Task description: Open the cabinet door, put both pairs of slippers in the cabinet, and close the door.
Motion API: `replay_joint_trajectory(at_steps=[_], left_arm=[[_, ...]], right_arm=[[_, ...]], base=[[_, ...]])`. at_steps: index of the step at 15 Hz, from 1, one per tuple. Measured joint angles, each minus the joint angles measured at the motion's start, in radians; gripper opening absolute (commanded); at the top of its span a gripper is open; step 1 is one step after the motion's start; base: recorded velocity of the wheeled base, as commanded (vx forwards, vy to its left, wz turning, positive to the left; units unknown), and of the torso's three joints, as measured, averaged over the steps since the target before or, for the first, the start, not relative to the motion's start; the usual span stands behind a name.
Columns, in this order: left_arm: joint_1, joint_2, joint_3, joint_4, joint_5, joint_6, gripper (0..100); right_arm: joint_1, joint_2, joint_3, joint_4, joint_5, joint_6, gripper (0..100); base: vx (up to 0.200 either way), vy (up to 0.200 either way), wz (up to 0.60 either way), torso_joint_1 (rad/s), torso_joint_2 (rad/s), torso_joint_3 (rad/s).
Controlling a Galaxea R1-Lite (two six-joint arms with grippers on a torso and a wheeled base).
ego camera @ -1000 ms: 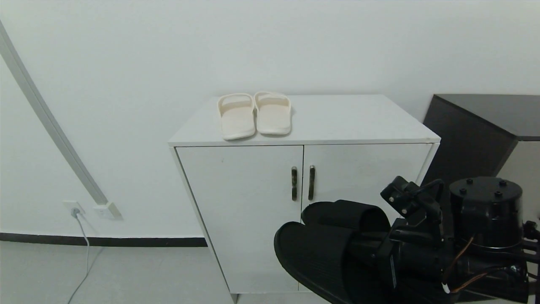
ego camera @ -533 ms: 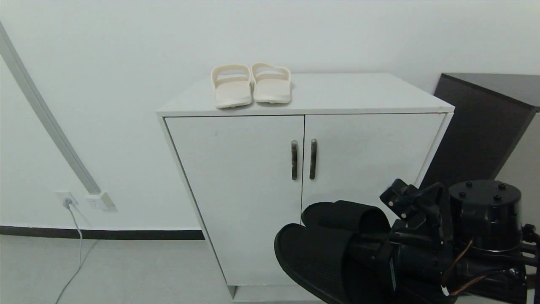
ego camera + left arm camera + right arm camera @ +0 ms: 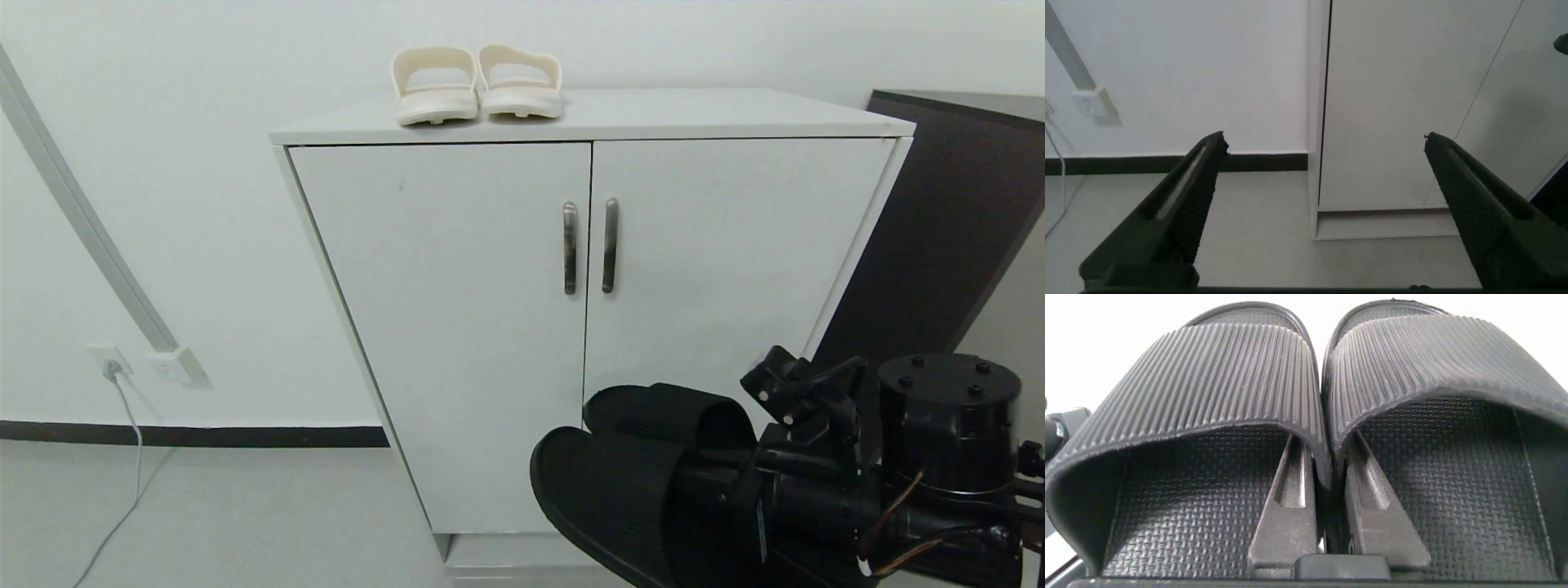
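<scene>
Right gripper (image 3: 1323, 469) stays clamped on the black slippers (image 3: 620, 490) — the head view has lowered, cabinet doors (image 3: 457, 327) still shut.

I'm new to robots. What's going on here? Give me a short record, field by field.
Cabinet: white, both doors shut, handles meeting at the middle.
Cream slippers: side by side on the cabinet top.
Black slippers: held low before the right door.
Right gripper: shut on the black slippers, pinching their inner sides together.
Left gripper: open, empty, facing the cabinet's lower left corner.
Progress: doors unopened; both pairs outside.
</scene>
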State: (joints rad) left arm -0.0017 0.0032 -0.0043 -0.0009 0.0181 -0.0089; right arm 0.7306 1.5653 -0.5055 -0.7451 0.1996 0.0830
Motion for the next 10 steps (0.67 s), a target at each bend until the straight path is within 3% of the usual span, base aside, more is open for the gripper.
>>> replay_joint_trajectory(at_steps=[1,3,5,7,10], left_arm=[[0.000,0.000,-0.020,-0.002,0.004,-0.016,100],[0.000,0.034,-0.126,0.007,0.002,-0.093,100],[-0.004,0.116,-0.217,0.018,-0.020,-0.129,100],[-0.015,0.220,-0.267,0.000,-0.091,-0.138,100],[-0.022,0.370,-0.302,-0.055,-0.294,-0.142,100]], right_arm=[[0.000,0.000,0.007,-0.011,0.000,-0.006,0],[0.002,0.001,0.017,-0.024,0.001,-0.024,0],[0.002,0.001,0.022,-0.026,0.001,-0.025,0],[0.002,0.001,0.029,-0.033,0.001,-0.026,0],[0.011,0.002,0.044,-0.056,0.001,-0.039,0]], base=[[0.000,0.000,0.00,0.002,0.19,0.168],[0.000,0.000,0.00,-0.005,0.08,0.080],[0.000,0.000,0.00,0.000,0.00,0.000],[0.000,0.000,0.00,0.000,0.00,0.000],[0.000,0.000,0.00,0.000,0.00,0.000]])
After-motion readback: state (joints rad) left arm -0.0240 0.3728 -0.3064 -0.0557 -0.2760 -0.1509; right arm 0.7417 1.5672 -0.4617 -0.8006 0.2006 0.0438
